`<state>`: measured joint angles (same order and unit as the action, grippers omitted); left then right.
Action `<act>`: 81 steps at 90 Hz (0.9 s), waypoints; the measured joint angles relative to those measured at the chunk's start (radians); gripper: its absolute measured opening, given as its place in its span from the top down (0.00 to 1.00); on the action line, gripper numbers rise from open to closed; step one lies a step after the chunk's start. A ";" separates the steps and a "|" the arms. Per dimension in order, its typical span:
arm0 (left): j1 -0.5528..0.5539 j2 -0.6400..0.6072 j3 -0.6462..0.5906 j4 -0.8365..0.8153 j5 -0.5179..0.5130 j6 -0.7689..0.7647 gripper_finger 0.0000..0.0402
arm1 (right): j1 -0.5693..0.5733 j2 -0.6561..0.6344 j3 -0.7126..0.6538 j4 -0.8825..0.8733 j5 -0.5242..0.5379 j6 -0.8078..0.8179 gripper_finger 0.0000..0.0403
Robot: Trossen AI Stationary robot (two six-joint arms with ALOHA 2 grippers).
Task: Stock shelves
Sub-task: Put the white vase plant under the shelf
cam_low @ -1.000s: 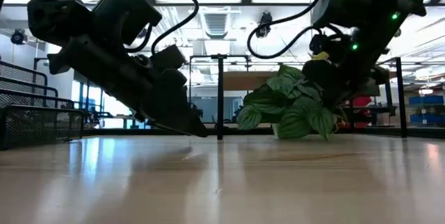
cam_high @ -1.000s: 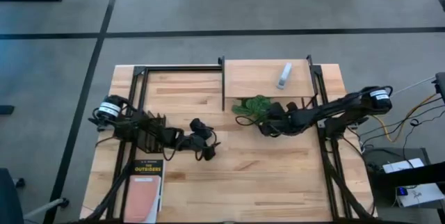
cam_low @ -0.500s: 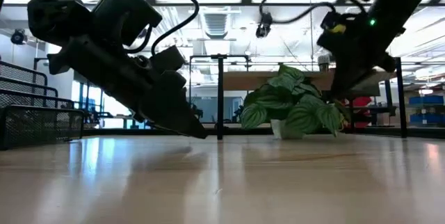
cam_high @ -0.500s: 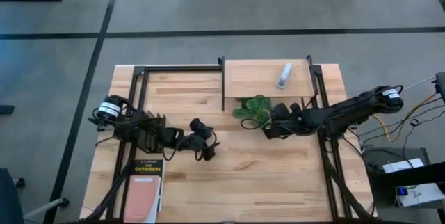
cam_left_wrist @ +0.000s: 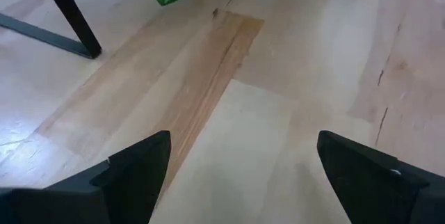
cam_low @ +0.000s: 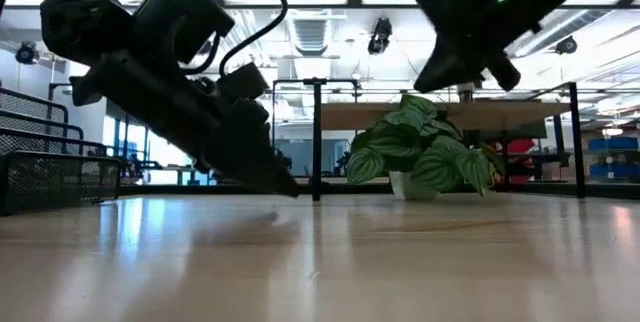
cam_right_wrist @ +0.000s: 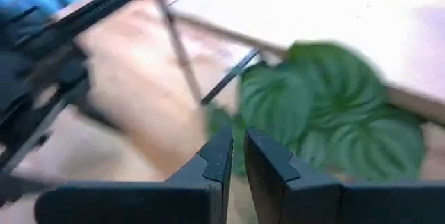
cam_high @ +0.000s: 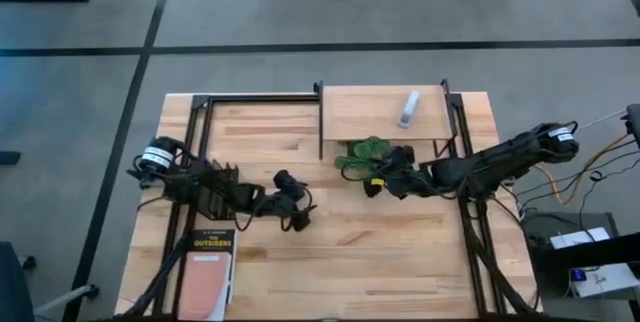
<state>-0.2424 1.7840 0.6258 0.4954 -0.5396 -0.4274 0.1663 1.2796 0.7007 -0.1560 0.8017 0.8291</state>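
Observation:
The shelf (cam_high: 365,112), a light wood board on thin black legs, stands at the table's far edge with a white object (cam_high: 408,108) lying on it. A green-leaved plant (cam_high: 362,154) in a white pot (cam_low: 410,185) stands upright on the table, partly under the shelf's near edge. My right gripper (cam_high: 371,184) hovers shut just near of the plant, raised high above the table (cam_low: 445,12), touching nothing. My left gripper (cam_high: 302,219) waits open, low over the table's middle (cam_left_wrist: 243,175).
A book (cam_high: 207,265) lies at the table's near left. A black wire rack (cam_low: 50,177) stands under my left arm. Black frame rails (cam_high: 465,162) run along the table's sides. Bare tabletop (cam_high: 380,252) lies between the two grippers and the near edge.
My right gripper has drawn back from the plant, then risen well above the table and shifted slightly left. The plant, tilted against the gripper a second ago, now stands upright on its pot under the shelf's near edge.

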 joint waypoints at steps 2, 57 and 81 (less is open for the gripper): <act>0.000 0.000 0.000 0.000 0.000 0.000 0.14 | -0.004 0.006 0.000 -0.002 0.017 0.012 0.94; 0.000 0.000 0.000 -0.002 0.006 -0.003 0.14 | -0.076 0.178 0.000 0.044 0.223 0.166 0.94; 0.000 0.000 0.000 -0.002 0.006 -0.003 0.14 | -0.093 0.220 0.000 0.044 0.208 0.166 0.94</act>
<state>-0.2424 1.7840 0.6258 0.4937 -0.5331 -0.4303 0.0734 1.4992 0.7006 -0.1118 1.0098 0.9955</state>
